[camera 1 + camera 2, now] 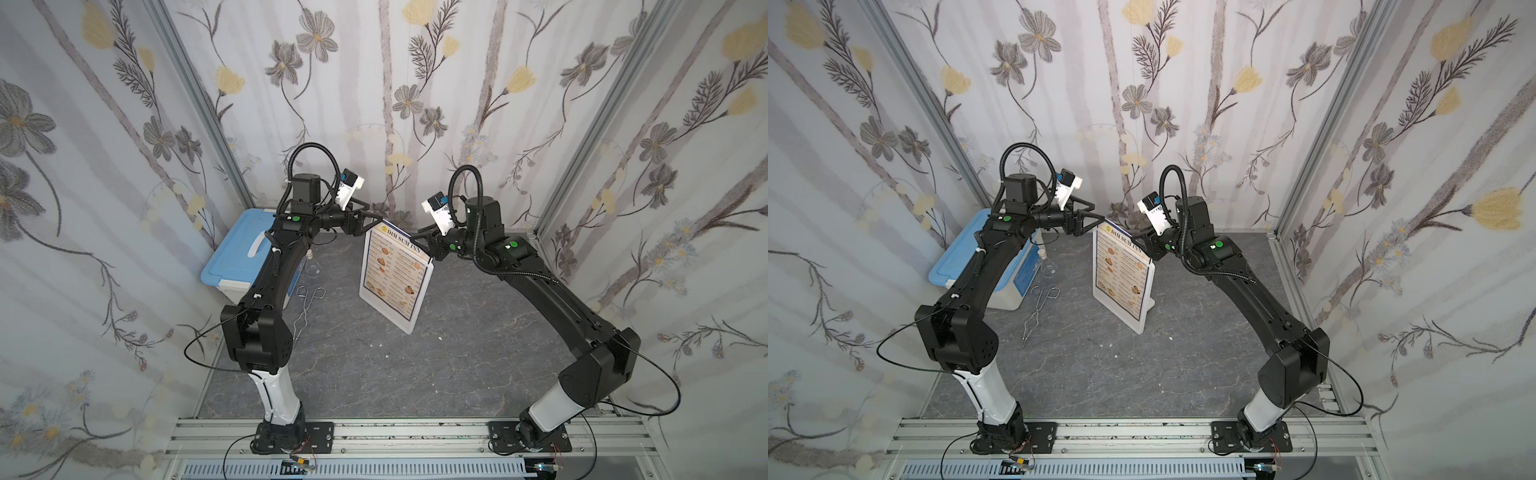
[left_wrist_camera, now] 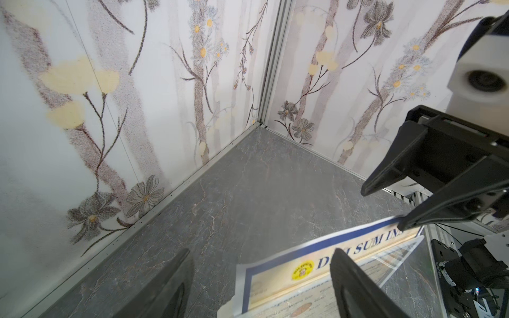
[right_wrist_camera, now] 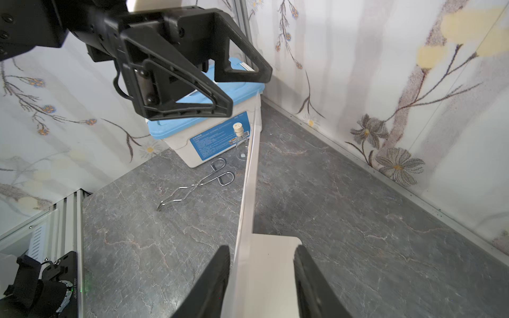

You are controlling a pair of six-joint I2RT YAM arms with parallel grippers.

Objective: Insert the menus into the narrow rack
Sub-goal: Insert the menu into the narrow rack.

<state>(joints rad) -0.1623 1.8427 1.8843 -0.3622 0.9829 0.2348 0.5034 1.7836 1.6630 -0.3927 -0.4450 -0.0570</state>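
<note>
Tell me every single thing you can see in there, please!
menu: one, white with a blue border, standing inside the rack
rack: one, clear white, upright in the middle of the table
box: one, white with a blue lid, far corner on the left arm's side
tongs: one, silver wire, lying on the table near the box
flask: one, clear glass with a cream stopper, beside the box
table: one, grey marble
walls: three, flowered paper, around the table
left gripper: one, black, open, near the menu's top corner
right gripper: one, black, open, astride the rack's edge
</note>
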